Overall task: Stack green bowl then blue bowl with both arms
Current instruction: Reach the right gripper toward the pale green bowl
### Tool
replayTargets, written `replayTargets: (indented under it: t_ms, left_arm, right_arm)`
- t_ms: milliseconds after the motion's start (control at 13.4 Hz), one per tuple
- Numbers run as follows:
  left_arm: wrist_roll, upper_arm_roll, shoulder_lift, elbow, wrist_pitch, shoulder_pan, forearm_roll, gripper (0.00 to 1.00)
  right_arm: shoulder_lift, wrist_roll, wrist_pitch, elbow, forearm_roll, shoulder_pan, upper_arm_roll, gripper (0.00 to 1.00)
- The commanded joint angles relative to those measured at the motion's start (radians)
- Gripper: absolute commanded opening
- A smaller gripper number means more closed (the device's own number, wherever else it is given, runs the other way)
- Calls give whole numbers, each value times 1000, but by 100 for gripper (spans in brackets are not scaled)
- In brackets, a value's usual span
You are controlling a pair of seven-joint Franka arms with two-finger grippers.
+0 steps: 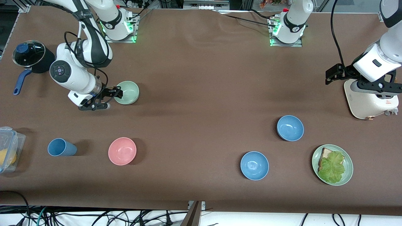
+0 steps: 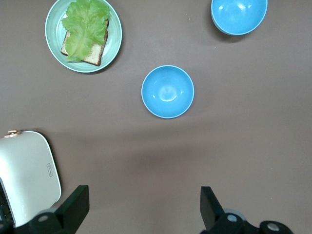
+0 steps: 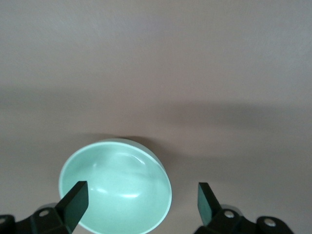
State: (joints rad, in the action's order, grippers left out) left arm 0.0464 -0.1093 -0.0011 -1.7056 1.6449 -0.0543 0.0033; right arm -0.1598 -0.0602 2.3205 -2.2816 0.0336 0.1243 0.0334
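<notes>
The green bowl [image 1: 127, 92] sits upright on the brown table toward the right arm's end. My right gripper [image 1: 111, 98] is open and low beside it. In the right wrist view, one finger [image 3: 75, 197] is over the green bowl's [image 3: 117, 185] rim and the other is over bare table, with the right gripper [image 3: 141, 194] empty. Two blue bowls [image 1: 290, 127] [image 1: 254, 165] sit toward the left arm's end. My left gripper [image 1: 381, 89] is open and empty, up in the air over a white appliance. The left wrist view shows the left gripper [image 2: 145, 195] and both blue bowls [image 2: 167, 91] [image 2: 239, 14].
A white appliance [image 1: 370, 100] stands under the left hand. A green plate with bread and lettuce [image 1: 332, 164] lies beside the blue bowls. A pink bowl [image 1: 122, 151], a blue cup [image 1: 61, 147], a plastic box [image 1: 8, 152] and a lidded black pot [image 1: 31, 56] are at the right arm's end.
</notes>
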Motion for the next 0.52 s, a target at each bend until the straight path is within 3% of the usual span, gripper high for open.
replayTargets:
  t_ms: [0,223,446]
  left_arm:
    - [4,-9,12,27,-19,-6,14,100]
    - [4,-9,12,27,-19,-6,14,100]
    - [6,-9,12,27,-19,-6,14,100]
  right_arm:
    - [42,2,114,-126,14,-3,-4,99]
    - [20,2,192,-177,14,-5,-6,97]
    - [0,3,258,-216,14,-8,-6,78]
